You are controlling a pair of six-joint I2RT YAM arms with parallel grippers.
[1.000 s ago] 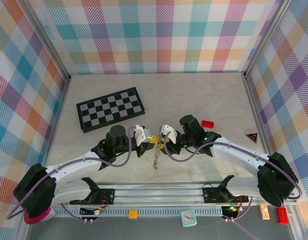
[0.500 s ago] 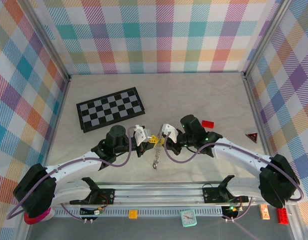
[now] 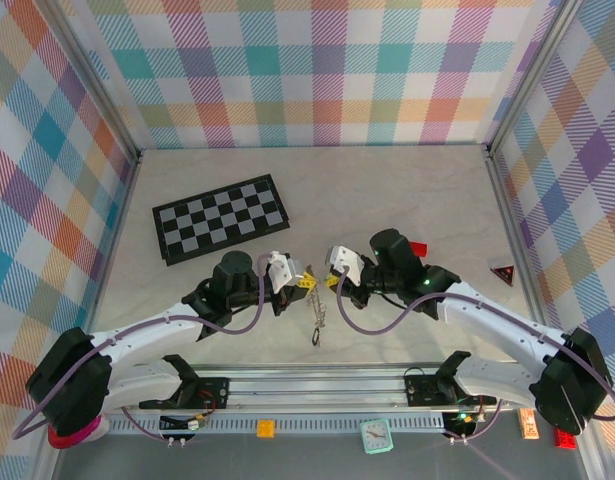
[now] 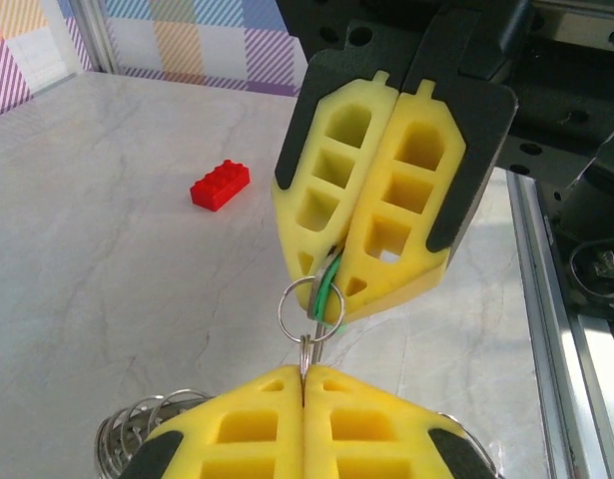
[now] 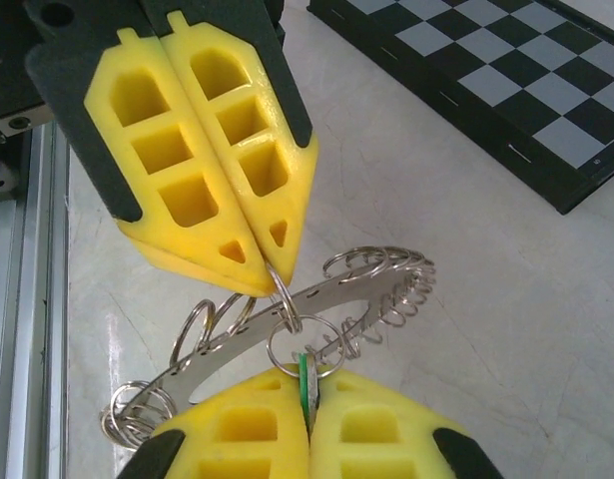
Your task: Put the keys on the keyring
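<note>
While both arms meet over the near middle of the worktop (image 3: 387, 190), the top view has the left hand (image 3: 295, 276) and right hand (image 3: 332, 277) tip to tip, with the keyring (image 3: 315, 318) dangling between them. From the left wrist, the left hand's fingers are pressed together on a thin wire loop, and a small split ring (image 4: 307, 307) sits at the right hand's tips. From the right wrist, that hand pinches the green-headed key (image 5: 305, 384) at the small split ring. By my judgement the green key is mid-threading and not clearly on, so the task looks less than half done
</note>
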